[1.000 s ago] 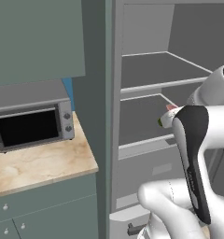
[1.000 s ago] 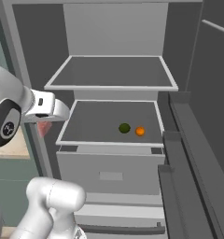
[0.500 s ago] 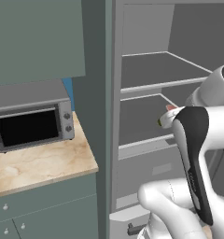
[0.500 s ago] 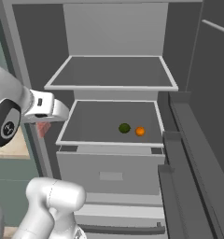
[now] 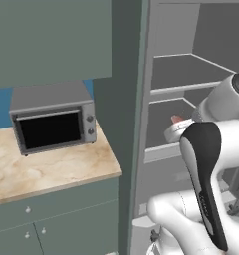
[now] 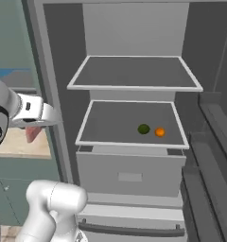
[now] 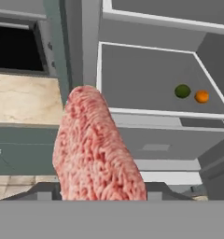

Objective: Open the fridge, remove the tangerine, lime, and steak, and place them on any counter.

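The fridge (image 6: 134, 87) stands open, showing grey shelves. On its lower shelf the dark green lime (image 6: 143, 129) sits just left of the orange tangerine (image 6: 160, 132); the hand view has the lime (image 7: 182, 91) and tangerine (image 7: 202, 96) at right. My gripper (image 6: 37, 126) is shut on the steak (image 6: 33, 133), a pink-red slab held in the air outside the fridge's left edge. In the hand view the steak (image 7: 93, 149) rises between the fingers of the gripper (image 7: 101, 190). The left base view has the steak (image 5: 177, 119) peeking out past the wrist. The beige counter (image 5: 47, 167) lies left of the fridge.
A grey microwave (image 5: 52, 124) stands at the back of the counter, under a grey-green wall cabinet (image 5: 52, 40). Drawers with round knobs (image 5: 28, 210) sit below. The fridge's lower drawer (image 6: 130, 174) is closed. The open fridge door (image 6: 214, 156) with its bins stands at right.
My gripper, still holding the steak, has drifted slightly left, away from the fridge shelves. The lime and the tangerine have not moved.
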You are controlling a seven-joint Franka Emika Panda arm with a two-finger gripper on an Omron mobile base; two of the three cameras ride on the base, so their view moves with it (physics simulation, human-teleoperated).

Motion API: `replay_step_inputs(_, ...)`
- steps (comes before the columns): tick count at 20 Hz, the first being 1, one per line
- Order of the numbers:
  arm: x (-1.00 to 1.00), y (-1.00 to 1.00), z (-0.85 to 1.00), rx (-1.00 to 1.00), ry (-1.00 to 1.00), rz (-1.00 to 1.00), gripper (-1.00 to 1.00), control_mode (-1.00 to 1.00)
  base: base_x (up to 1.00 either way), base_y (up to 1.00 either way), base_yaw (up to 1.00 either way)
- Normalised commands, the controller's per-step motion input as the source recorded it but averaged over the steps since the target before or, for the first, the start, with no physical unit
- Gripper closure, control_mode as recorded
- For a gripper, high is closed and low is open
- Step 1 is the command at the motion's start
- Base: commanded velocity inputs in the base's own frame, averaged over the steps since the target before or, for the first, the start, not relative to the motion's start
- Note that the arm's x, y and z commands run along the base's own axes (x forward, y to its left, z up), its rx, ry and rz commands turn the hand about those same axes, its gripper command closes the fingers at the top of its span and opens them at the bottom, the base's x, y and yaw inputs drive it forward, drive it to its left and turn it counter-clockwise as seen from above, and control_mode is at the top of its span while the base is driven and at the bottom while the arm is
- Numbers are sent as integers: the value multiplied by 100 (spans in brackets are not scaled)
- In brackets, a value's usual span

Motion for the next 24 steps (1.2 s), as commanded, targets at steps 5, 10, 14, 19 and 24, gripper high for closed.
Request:
replay_step_inputs(5, 0, 0, 0, 0, 0, 0, 100, 100, -24, 84, 11)
replay_step_inputs(10, 0, 0, 0, 0, 0, 0, 100, 100, 8, 87, 17)
replay_step_inputs(14, 0, 0, 0, 0, 0, 0, 100, 100, 60, 67, 24)
replay_step_inputs(19, 0, 0, 0, 0, 0, 0, 100, 100, 55, 28, 20)
replay_step_inputs(24, 0, 0, 0, 0, 0, 0, 100, 100, 3, 0, 4)
